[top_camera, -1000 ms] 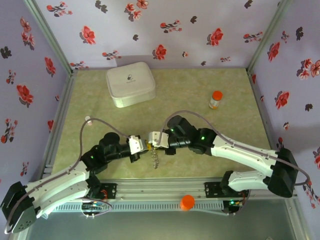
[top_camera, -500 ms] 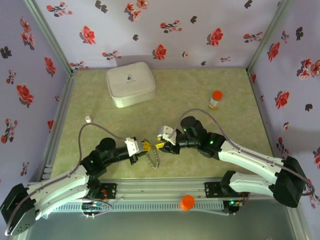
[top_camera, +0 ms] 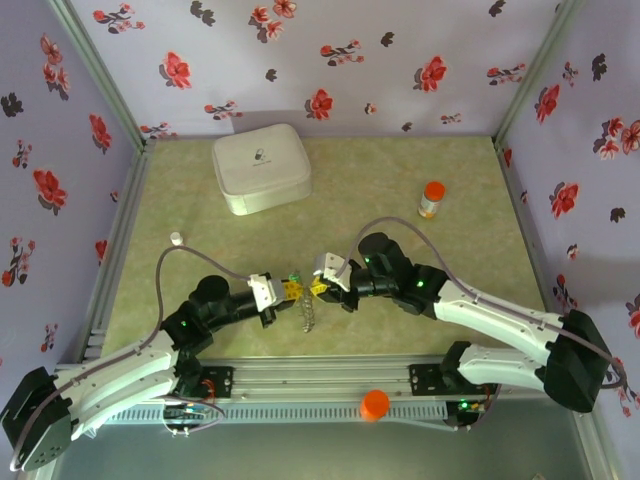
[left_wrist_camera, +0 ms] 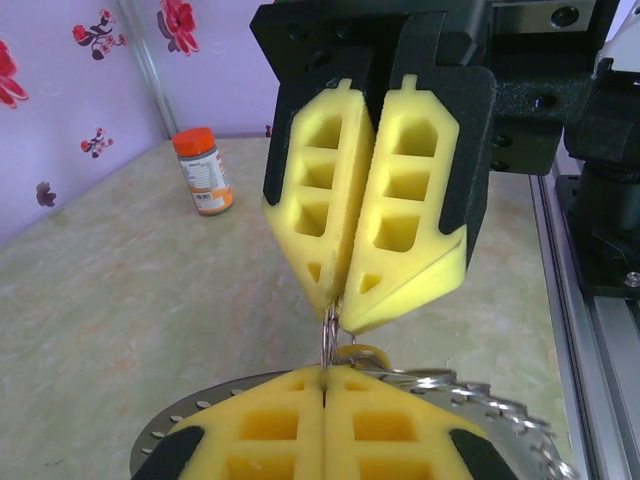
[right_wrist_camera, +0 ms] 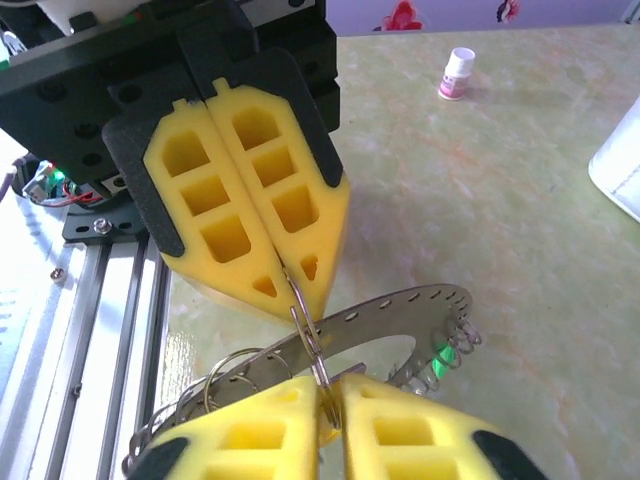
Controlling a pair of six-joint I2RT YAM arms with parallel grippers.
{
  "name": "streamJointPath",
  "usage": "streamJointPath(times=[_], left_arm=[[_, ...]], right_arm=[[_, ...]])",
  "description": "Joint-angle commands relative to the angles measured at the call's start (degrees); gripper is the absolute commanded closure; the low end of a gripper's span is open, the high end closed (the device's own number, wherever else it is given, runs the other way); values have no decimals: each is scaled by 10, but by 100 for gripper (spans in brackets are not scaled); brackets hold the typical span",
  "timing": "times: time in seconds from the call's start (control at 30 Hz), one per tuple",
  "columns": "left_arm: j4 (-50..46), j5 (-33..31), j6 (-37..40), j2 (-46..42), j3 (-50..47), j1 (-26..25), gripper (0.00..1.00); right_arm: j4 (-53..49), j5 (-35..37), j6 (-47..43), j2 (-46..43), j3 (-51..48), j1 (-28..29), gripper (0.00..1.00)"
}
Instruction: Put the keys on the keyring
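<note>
Both end effectors [top_camera: 292,291] [top_camera: 320,289] pinched shut on the keyring [right_wrist_camera: 400,305]; green key [right_wrist_camera: 440,355] from right wrist, bottle [left_wrist_camera: 203,170] from left.

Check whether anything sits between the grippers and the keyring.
Nothing visible does. The left gripper and right gripper meet tip to tip, both shut on a thin wire loop at the rim of the keyring. The white box and bottle stand far off.
</note>
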Motion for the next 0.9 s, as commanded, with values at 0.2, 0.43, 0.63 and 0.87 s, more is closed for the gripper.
streamJointPath(times=[0.2,0.43,0.63,0.87], left_arm=[[75,26,-17,-5,-3,-2,100],[62,30,-13,-4,1,-3,100],[67,32,-15,1,-2,-2,100],[75,33,-20,2,-3,-2,100]], right_arm=[[5,8,0,38,9,-1,100],[19,15,1,20,0,-1,88],[56,-10,7,-10,-22,-2,74],[80,-26,16,7,-19,-1,80]])
